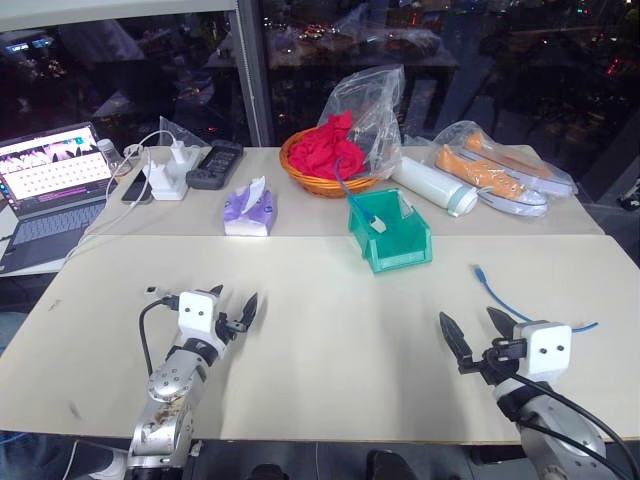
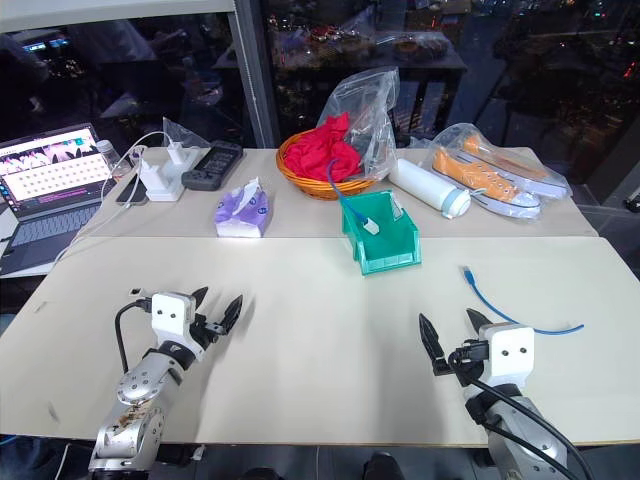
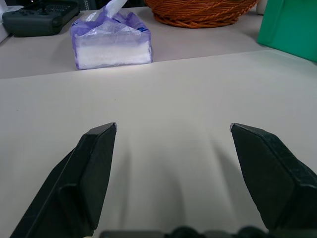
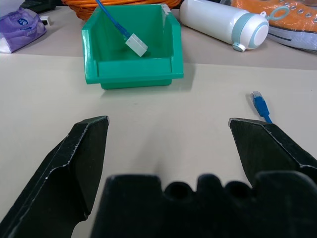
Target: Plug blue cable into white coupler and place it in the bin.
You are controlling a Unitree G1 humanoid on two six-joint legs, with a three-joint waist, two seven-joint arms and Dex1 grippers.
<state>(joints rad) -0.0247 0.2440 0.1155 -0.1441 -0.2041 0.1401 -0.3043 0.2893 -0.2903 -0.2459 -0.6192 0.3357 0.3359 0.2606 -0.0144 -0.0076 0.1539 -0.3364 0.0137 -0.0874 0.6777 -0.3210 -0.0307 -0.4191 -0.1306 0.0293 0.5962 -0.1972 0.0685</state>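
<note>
White coupler (image 4: 136, 45) seen plugged on blue cable (image 4: 113, 19) inside bin (image 4: 130, 74); judged light, floppy, best pinched at coupler. Left gripper (image 1: 232, 309) and right gripper (image 1: 478, 336) held wide, empty

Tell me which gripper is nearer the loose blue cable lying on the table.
Right. The right gripper hovers with fingers open just short of the loose blue cable, which lies ahead and slightly to its right. The left gripper is across the table, far to the cable's left.
</note>
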